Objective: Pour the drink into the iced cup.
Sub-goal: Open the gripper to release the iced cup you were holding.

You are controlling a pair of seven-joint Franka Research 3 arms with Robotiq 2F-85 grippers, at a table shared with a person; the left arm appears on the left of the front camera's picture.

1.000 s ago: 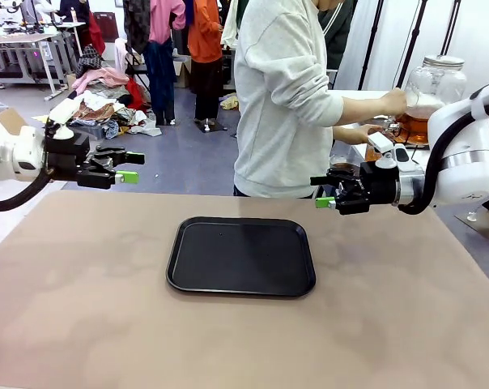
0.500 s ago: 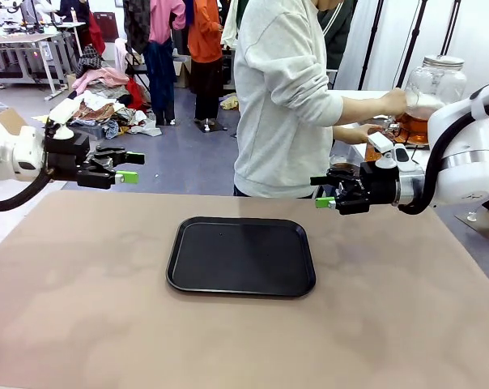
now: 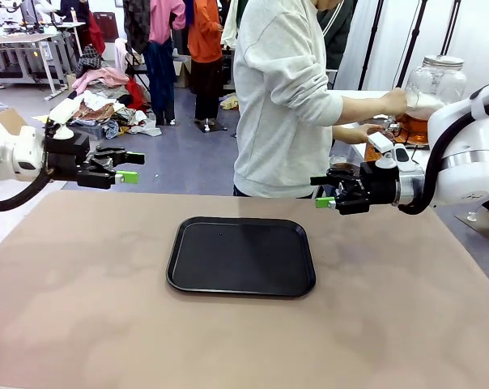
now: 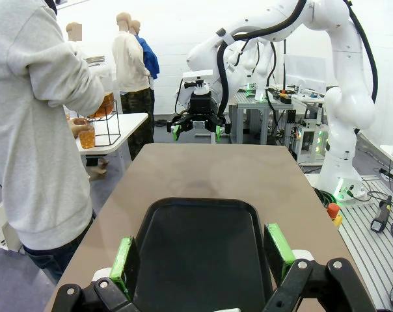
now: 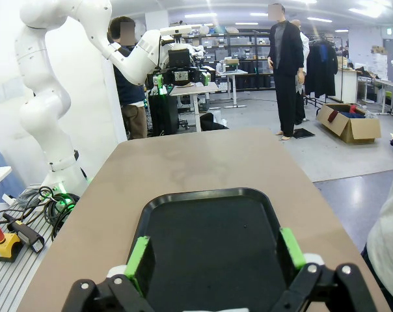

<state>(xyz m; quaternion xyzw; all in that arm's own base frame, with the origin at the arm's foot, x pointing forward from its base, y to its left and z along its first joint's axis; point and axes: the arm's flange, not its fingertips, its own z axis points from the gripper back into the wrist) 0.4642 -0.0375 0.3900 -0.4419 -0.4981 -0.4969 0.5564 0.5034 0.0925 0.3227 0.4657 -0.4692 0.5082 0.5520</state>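
The drink (image 3: 414, 125) is amber liquid in a large clear lidded jar (image 3: 435, 83) on a side table beyond the far right corner; it also appears as the drink (image 4: 106, 105) on a wire stand. A person in a grey sweatshirt (image 3: 281, 97) faces the jar, one hand on it and the other holding a clear cup (image 4: 86, 137) of amber liquid under it; ice cannot be made out. My left gripper (image 3: 129, 167) (image 4: 201, 257) hovers open and empty over the table's left edge. My right gripper (image 3: 321, 191) (image 5: 215, 252) hovers open and empty at the right.
A black tray (image 3: 240, 255) (image 4: 203, 203) (image 5: 203, 194) lies bare in the middle of the tan table (image 3: 82, 308), between the two grippers. The side table (image 4: 128, 123) stands off the table's far right corner.
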